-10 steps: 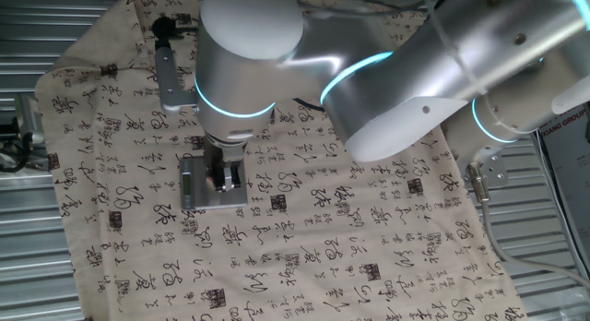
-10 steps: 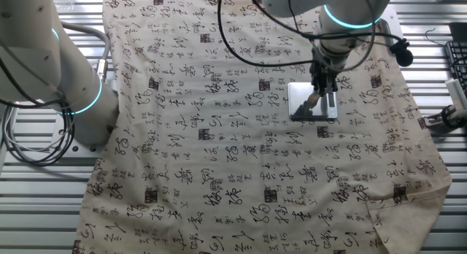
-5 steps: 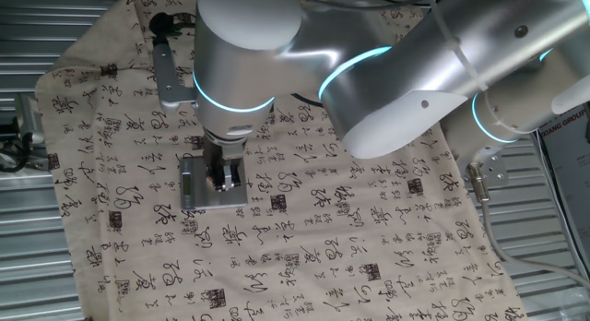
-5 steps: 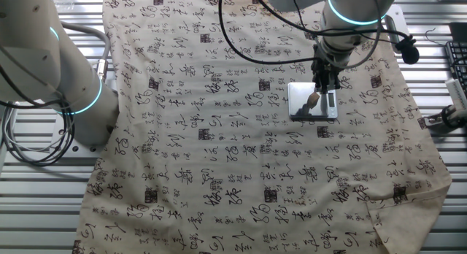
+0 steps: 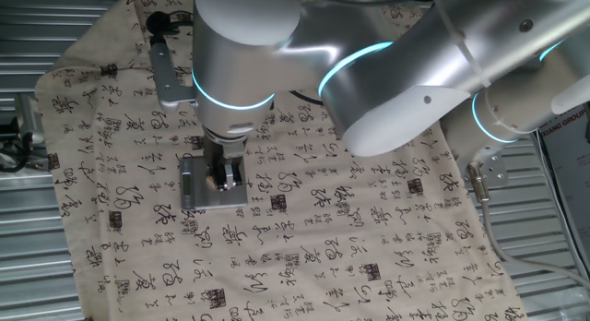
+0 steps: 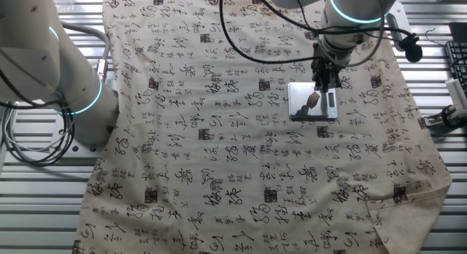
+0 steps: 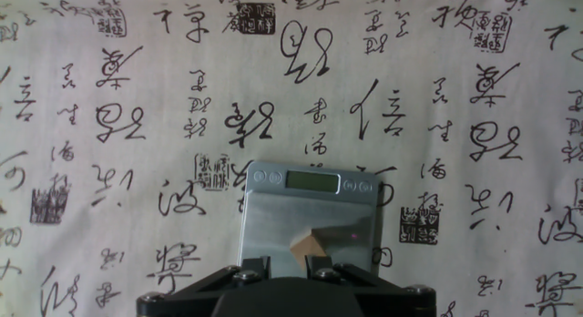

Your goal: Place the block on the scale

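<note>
The grey square scale (image 7: 273,217) lies on the printed cloth, its display strip on its far edge in the hand view. The tan wooden block (image 7: 308,245) rests on the scale's plate, just ahead of my fingertips (image 7: 264,265). My gripper (image 7: 290,262) is open, its jaws apart and holding nothing. In the other fixed view the gripper (image 6: 322,84) hangs just above the scale (image 6: 299,97), with the block (image 6: 312,99) free below it. In one fixed view the gripper (image 5: 224,180) stands over the scale (image 5: 196,196) and hides part of the block.
The cream cloth (image 6: 219,159) with black characters and dark square stamps covers the table. My arm's base (image 6: 66,86) with a cyan ring and cables stands at the left. My arm's large links (image 5: 387,72) overhang the cloth.
The gripper has risen slightly off the scale. The block stays on the plate, now apart from the fingers.
</note>
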{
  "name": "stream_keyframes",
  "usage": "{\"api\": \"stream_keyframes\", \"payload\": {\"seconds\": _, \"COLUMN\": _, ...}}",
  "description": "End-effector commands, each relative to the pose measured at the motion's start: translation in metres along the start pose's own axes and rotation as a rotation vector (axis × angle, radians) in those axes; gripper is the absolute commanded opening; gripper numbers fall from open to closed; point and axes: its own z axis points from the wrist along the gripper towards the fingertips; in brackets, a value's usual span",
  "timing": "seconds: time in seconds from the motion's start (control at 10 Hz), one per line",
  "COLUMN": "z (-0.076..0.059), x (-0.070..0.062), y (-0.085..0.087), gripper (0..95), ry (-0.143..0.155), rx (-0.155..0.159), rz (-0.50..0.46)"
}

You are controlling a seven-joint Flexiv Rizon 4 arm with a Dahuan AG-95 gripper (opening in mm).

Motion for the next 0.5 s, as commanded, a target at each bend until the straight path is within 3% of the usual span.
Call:
{"api": "stream_keyframes", "payload": {"seconds": 0.1, "z": -0.0003, "x": 0.0006, "y": 0.0003, "gripper": 19.0, "ry": 0.010, "rx": -0.004, "rz": -0.001}}
{"api": "stream_keyframes", "payload": {"seconds": 0.5, "z": -0.0005, "x": 0.0006, "y": 0.0004, "gripper": 19.0, "ry": 0.010, "rx": -0.011, "rz": 0.008}}
